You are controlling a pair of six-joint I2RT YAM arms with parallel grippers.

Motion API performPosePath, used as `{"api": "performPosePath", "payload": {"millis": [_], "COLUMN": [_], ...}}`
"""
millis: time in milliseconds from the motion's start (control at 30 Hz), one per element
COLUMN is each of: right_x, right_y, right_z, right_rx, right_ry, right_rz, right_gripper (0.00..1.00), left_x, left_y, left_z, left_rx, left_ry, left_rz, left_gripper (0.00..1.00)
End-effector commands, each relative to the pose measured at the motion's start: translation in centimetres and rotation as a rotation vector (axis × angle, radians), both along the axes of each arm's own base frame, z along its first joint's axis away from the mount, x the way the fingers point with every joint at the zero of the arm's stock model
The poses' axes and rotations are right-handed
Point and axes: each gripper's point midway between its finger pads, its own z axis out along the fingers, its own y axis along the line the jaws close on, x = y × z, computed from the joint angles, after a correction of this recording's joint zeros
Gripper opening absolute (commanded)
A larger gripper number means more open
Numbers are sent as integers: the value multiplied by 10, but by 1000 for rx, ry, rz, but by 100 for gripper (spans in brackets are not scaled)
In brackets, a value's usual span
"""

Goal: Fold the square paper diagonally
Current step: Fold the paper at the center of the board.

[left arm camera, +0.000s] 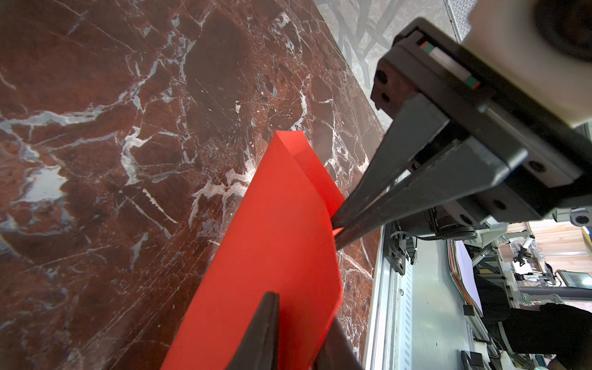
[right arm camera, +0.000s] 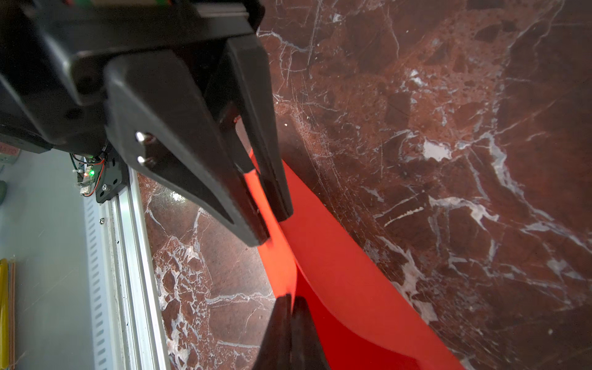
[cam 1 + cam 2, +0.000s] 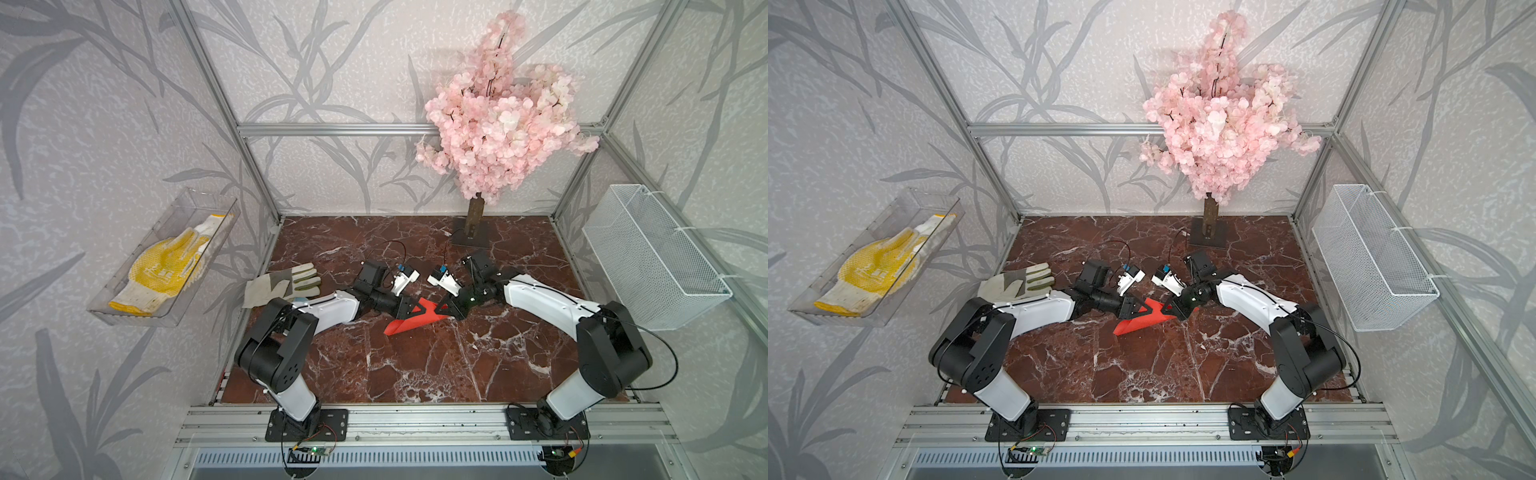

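1. In both top views, the thin bright red-orange square paper (image 3: 405, 325) (image 3: 1133, 325) is near the middle of the red-brown marbled surface (image 3: 415, 374). It is bent over itself: one end rests on the surface and the other part is raised between the two arms. The left claw (image 3: 420, 309) and the right claw (image 3: 444, 309) meet above it, tip almost against tip.
2. In the left wrist view, the paper (image 1: 266, 240) curls over in a soft round bend, with no sharp crease. The right claw (image 1: 334, 229) is closed almost completely and pinches the paper's edge. The left claw (image 1: 301, 317) is a little open, with the sheet passing between its fingers. I cannot tell if they press it.
3. In the right wrist view, the right claw (image 2: 290, 301) is closed on the paper (image 2: 352, 288). The left claw (image 2: 272, 224) has the sheet in a narrow gap.
4. I judge that the step in hand is carrying one corner over to the opposite corner. The next move calls for matching the two corners exactly and laying the sheet flat. Then the bend must be pressed along the diagonal without the paper sliding.
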Motion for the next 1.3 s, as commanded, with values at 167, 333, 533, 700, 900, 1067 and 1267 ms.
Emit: {"api": "performPosePath", "payload": {"millis": [167,333,533,700,900,1067,1267], "right_x": [5,5,5,5,6,6,7], "right_y": [3,3,3,3,4,3,3], "right_z": [4,5,4,3,4,5,6], "right_rx": [2,2,1,-4,-1,-3,2], "right_ry": [-3,-1,1,11,12,6,4], "right_rz": [8,9,8,10,10,9,3], "right_gripper": [5,5,5,5,6,6,6], "left_x": [0,0,-1,-1,-1,-2,-3], "left_y": [-5,-5,-6,-6,-7,-7,-7], "left_z": [5,6,5,6,6,7,5], "left_rx": [-15,-16,-16,-18,-21,-23,-20], "left_ry": [-16,-17,-13,-15,-12,-11,-8], "left_rz": [-29,-30,-32,-34,-38,-41,-42], "left_gripper": [21,21,21,20,18,17,14]}}
